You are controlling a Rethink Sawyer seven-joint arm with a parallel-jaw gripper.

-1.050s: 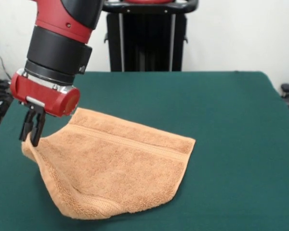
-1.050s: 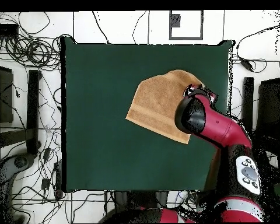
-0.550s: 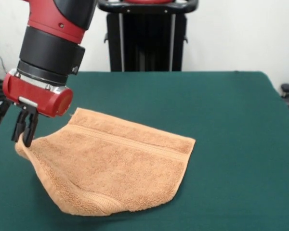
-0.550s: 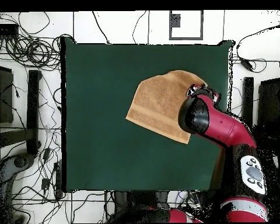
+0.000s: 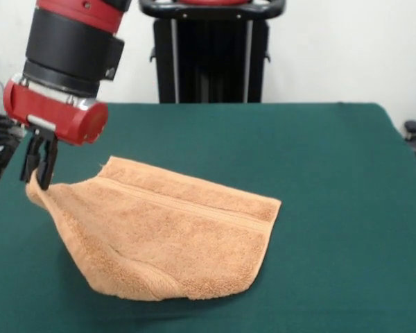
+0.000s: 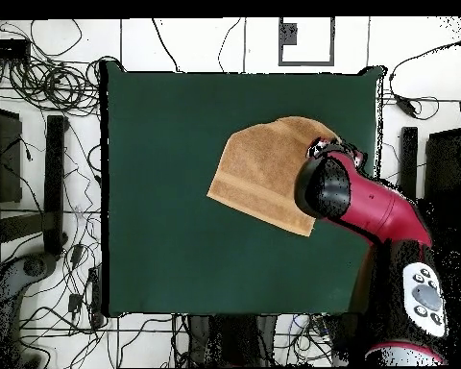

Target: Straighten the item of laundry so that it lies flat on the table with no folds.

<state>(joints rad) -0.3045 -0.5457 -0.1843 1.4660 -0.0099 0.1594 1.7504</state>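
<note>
You are looking at the gripper [image 5: 39, 173] pinching one corner of the towel [image 5: 173, 239], its two dark fingers [image 5: 48, 163] pressed together on the cloth and holding that corner lifted off the table [image 5: 333, 173]. In the front view the raised corner is sitting near the table's left edge, and the cloth is sloping down from it toward the rest of the towel.

The rest of the towel is lying on the green surface, spreading toward the table's middle. A woven band stripe [image 5: 194, 206] is running across it, parallel to its far edge. Along the near side a rolled fold [image 5: 135, 281] is curling under, so the towel is not lying flat. The corner pointing toward the table's middle is resting down on the felt.

In the overhead view the towel [image 6: 263, 173] is showing as a slanted, roughly four-sided patch just right of and above the table's [image 6: 167, 231] middle, with the red and black arm [image 6: 369, 207] covering its right side. The gripper itself is probably hidden under the wrist there; you are not seeing its tips from above.

The black pedestal [image 5: 208, 52] is standing behind the table's far edge. Cables [image 6: 42, 86] are lying on the floor beyond the table's left edge in the overhead view.
</note>
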